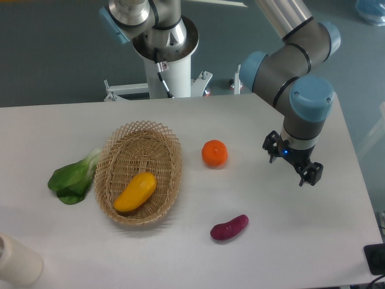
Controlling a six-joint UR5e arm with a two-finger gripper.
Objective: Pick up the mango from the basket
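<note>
The mango is seen lying inside the basket, toward its near end. The gripper is held well right of the basket, beyond the orange; nothing is gripped, and its jaws are wide open. A sweet potato lies nearer, right of the basket.

Bright, even overhead light; soft faint shadows under objects on the white bench; focus sharp, no glare.
</note>
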